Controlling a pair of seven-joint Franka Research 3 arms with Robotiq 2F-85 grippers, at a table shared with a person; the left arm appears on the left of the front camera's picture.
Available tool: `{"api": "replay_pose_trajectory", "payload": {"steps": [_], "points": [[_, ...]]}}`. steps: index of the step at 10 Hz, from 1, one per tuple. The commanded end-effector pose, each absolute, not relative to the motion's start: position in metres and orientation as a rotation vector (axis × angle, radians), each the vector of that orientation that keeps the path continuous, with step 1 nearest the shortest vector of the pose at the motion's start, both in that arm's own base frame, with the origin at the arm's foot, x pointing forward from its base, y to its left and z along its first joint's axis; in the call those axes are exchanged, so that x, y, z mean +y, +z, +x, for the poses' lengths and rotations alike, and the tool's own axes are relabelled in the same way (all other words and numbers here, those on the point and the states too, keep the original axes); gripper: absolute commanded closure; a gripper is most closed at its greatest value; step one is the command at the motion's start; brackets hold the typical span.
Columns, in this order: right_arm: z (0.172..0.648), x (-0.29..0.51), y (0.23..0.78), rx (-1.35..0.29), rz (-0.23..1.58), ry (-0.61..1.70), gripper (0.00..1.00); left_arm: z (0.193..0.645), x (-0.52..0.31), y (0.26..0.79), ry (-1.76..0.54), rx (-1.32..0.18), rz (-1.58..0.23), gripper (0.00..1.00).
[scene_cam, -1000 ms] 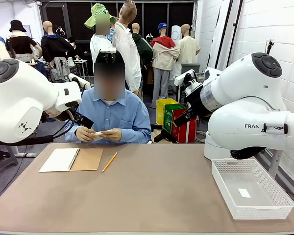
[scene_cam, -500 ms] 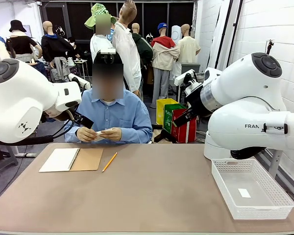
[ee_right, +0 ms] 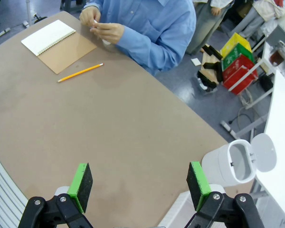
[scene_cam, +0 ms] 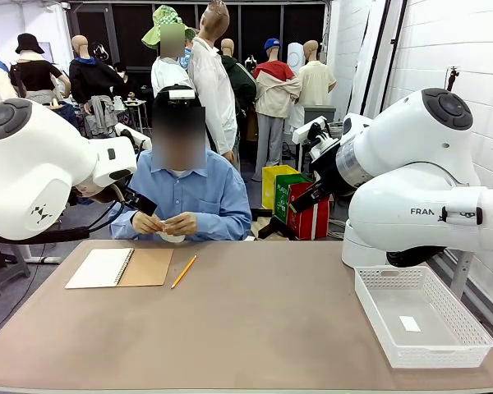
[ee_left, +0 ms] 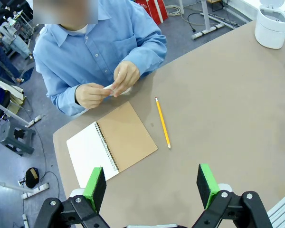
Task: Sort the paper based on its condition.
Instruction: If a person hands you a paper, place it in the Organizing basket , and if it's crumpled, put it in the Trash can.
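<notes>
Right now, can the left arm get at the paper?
Probably not: the person's hands are wrapped around the paper at the far edge, with the open left gripper short of it.

The tabletop [scene_cam: 255,328] is a plain brown slab with rounded corners. 1 spiral notebook [scene_cam: 119,268] lies open and flat near its far left edge, the white page on the left and the brown cover folded out to the right. 1 yellow pencil [scene_cam: 184,271] lies just right of the notebook, not touching it, on a slant. 1 white mesh basket [scene_cam: 437,356] sits well to the right of the notebook, at the tabletop's right end.
</notes>
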State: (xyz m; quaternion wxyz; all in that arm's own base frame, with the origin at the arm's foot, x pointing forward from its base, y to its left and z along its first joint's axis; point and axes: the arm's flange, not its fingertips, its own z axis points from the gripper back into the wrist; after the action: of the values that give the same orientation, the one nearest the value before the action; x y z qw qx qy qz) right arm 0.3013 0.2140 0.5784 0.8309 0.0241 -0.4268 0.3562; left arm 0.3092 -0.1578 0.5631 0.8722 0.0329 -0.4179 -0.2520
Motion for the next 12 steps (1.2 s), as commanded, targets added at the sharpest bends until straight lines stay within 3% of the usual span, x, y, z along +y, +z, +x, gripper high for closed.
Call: {"api": "replay_pose_trajectory", "payload": {"steps": [1,12], "points": [[0.3009,0.2148,0.5781,-0.905,0.046,0.756,0.00,0.3104,-0.1572,0.5633,-0.537,-0.880,0.078,0.00],[0.3009,0.2148,0.5781,-0.905,0.046,0.756,0.00,0.3104,-0.1572,0.5633,-0.537,-0.880,0.078,0.00]]}}
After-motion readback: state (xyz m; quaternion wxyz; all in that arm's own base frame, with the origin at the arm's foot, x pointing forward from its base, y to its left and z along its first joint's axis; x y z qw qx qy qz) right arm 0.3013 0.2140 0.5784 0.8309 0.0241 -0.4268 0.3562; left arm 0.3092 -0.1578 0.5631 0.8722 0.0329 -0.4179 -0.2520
